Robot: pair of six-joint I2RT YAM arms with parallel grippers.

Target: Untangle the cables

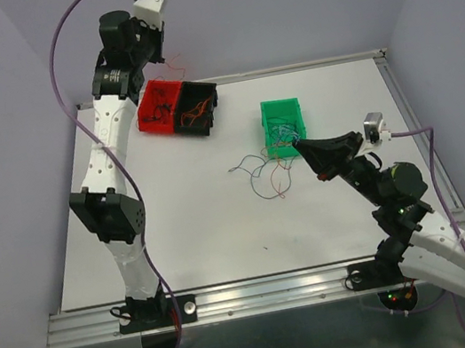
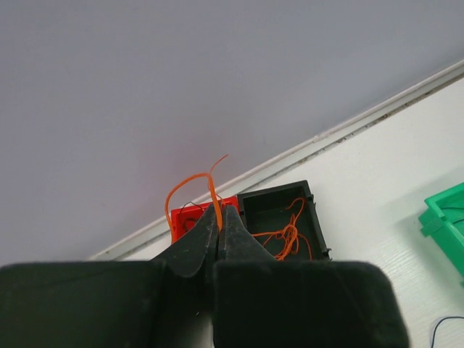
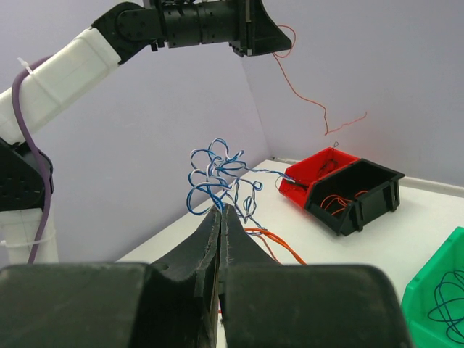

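Left claw (image 2: 219, 219) is pinched shut on an orange cable (image 2: 190, 181), high above the red bin (image 1: 152, 125) at 11 o'clock; right claw (image 3: 221, 215) grips blue cables (image 3: 216, 174). I'd lower slowly so the dangling tail lands inside.

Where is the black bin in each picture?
Top external: the black bin is at the table's far left.
Left wrist: middle, just right of the fingertips.
Right wrist: right of middle.
Shared landmark: the red bin touches its side in every view.
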